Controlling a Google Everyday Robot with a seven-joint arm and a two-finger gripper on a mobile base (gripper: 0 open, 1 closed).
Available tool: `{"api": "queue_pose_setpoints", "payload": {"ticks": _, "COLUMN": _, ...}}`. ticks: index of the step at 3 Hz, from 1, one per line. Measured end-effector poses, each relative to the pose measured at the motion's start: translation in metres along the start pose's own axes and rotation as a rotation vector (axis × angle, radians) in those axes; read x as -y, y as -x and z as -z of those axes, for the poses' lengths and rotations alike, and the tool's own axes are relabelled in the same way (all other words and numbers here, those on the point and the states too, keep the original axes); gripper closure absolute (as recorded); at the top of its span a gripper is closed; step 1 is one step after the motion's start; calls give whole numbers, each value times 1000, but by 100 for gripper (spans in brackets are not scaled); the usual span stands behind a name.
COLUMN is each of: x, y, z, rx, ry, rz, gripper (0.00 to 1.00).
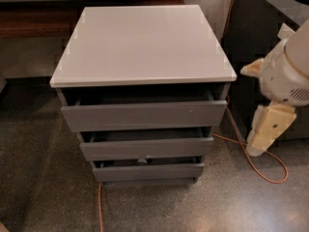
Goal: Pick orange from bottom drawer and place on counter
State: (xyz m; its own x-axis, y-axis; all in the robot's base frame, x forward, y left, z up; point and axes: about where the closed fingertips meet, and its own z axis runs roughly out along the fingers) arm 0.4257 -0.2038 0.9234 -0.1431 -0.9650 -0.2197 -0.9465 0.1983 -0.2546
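Note:
The grey cabinet stands in the middle with its light grey counter (142, 42) bare. All three drawers are pulled out slightly. The bottom drawer (147, 171) is the lowest and narrowest and shows only a thin dark gap at its top. The orange is hidden; I cannot see it in any drawer or on the counter. My cream-coloured arm hangs at the right edge, and its gripper (267, 130) points down beside the cabinet's right side, higher than the middle drawer and apart from it.
A black cabinet with a speckled top (285, 4) stands at the right behind my arm. An orange cable (260, 170) loops on the speckled floor right of the cabinet, and another runs out under its front (100, 207). A dark wooden ledge (34, 21) lies at the back left.

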Motion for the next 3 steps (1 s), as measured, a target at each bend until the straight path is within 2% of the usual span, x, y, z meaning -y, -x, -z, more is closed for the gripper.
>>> {"api": "queue_pose_setpoints", "payload": {"ticks": 1, "x": -12, "y": -6, "z": -32, "rx": 37, "ry": 8, "rz": 53, "gripper": 0}}
{"api": "queue_pose_setpoints", "payload": {"ticks": 3, "x": -26, "y": -9, "z": -98, "rx": 158, "ry": 7, "rz": 177, "gripper": 0}}
